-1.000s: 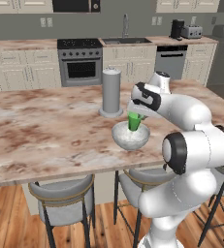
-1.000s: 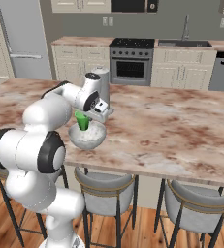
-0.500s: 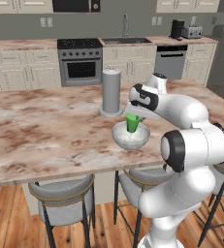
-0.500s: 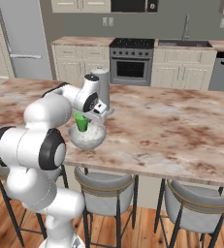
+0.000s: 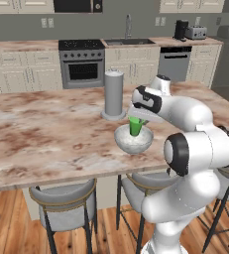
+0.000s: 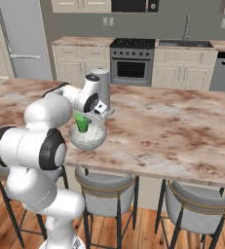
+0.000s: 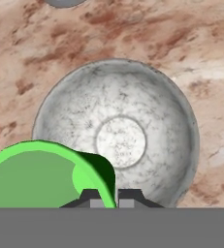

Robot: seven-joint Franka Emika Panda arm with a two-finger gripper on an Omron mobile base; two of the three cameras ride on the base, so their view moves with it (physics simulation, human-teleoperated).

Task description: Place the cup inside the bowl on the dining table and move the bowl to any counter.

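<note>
The two-finger gripper (image 7: pixel 104 197) grasps the rim of the small bright green tapered cup (image 5: pixel 135 125), fingers closed on its wall; the cup hangs upright above the round speckled grey-white bowl (image 5: pixel 133 140), its base inside the rim line; whether it touches the bowl floor cannot be told; the bowl rests on the beige brown-veined marble dining table (image 5: pixel 46 134), near the front edge; a tall grey cylinder (image 5: pixel 114 94) stands just behind the bowl; grey round stools (image 6: pixel 104 189) sit below.

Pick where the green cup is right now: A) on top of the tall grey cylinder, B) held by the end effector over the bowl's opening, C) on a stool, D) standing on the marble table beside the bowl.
B: the end effector pinches the rim of the cup, which hangs over the opening of the bowl.
</note>
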